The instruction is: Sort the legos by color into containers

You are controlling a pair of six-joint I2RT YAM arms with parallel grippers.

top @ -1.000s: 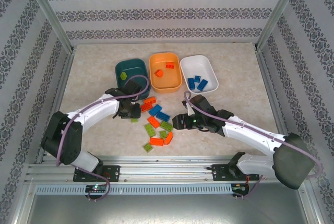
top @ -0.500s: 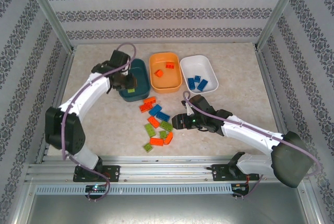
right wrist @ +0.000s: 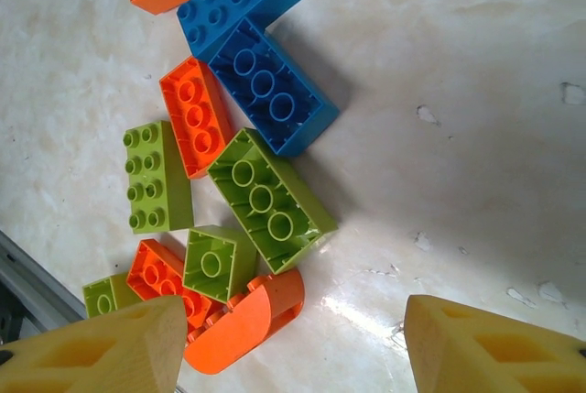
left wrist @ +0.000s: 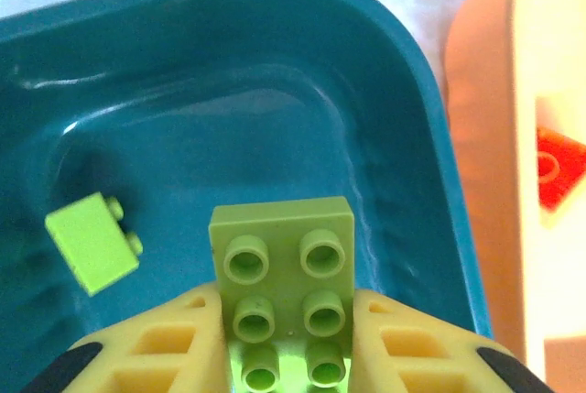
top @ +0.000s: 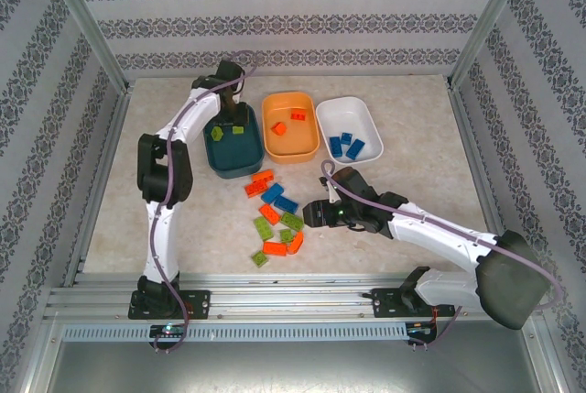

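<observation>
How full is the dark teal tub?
Nearly empty: one lime green brick lies on the floor of the teal tub. The left gripper holds a second lime brick above it.

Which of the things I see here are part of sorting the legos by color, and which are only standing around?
Part of the job: loose legos, teal tub, orange tub, white tub, green brick in the left fingers, right fingers.
Only standing around: table, patterned walls, metal frame.
</observation>
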